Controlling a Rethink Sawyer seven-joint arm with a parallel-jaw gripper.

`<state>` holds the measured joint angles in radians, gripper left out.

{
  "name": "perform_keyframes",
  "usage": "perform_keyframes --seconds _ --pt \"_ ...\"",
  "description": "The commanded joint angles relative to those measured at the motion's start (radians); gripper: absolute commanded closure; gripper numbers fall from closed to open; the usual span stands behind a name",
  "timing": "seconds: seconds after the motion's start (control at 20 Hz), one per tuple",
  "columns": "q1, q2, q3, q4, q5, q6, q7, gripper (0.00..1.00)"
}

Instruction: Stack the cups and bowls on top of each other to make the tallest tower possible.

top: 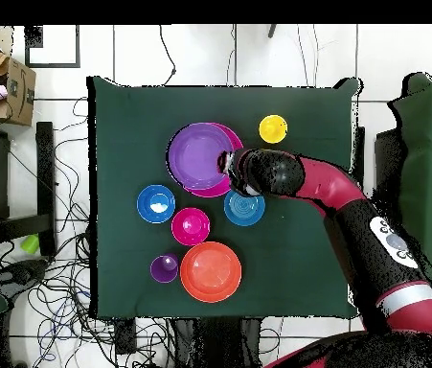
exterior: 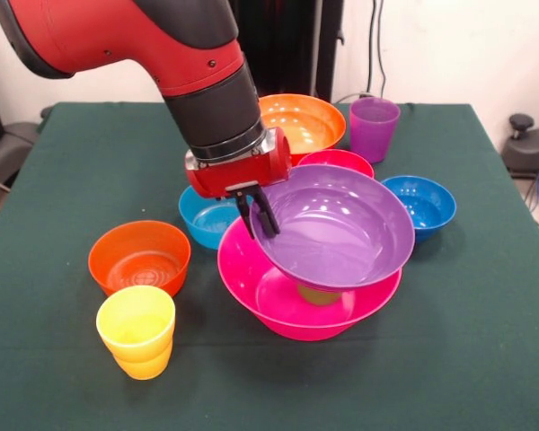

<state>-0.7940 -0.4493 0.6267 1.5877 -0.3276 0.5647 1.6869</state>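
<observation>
The green-covered table (exterior: 485, 341) carries all items. The red and black arm (exterior: 144, 45) descends from the upper left of the front view and ends in the gripper (exterior: 260, 217), whose dark fingers (exterior: 268, 215) pinch the left rim of the big purple bowl (exterior: 341, 224). One finger sits inside the rim and one outside.

The big purple bowl is tilted, with its opening facing up and toward the near side. It sits above the big pink bowl (exterior: 278, 301), which rests on the table near centre. Between the two bowls, an olive-toned object (exterior: 319, 294) stands inside the pink bowl; its identity cannot be determined.

The big orange bowl (exterior: 310, 121) stands at the far side, with the purple cup (exterior: 374, 127) just to its right. The red bowl (exterior: 341, 160) lies directly behind the purple bowl. The dark blue bowl (exterior: 424, 202) stands to the right, and the light blue bowl (exterior: 205, 218) to the left, partly behind the gripper. The small orange bowl (exterior: 139, 259) stands at the near left. The yellow cup (exterior: 136, 330) stands just in front of it, upright.
</observation>
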Motion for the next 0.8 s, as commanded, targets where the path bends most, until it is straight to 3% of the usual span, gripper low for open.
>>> perform_keyframes --seconds 0.05,0.7,0.75,0.8 --pt "0.024 0.033 -0.062 0.046 -0.112 -0.060 -0.025 1.00" --pt "0.031 0.037 -0.071 0.038 -0.127 -0.085 -0.017 1.00" --pt "0.031 0.038 -0.071 0.036 -0.128 -0.083 -0.019 0.00" --pt "0.031 0.037 -0.072 0.037 -0.129 -0.085 -0.017 0.00"
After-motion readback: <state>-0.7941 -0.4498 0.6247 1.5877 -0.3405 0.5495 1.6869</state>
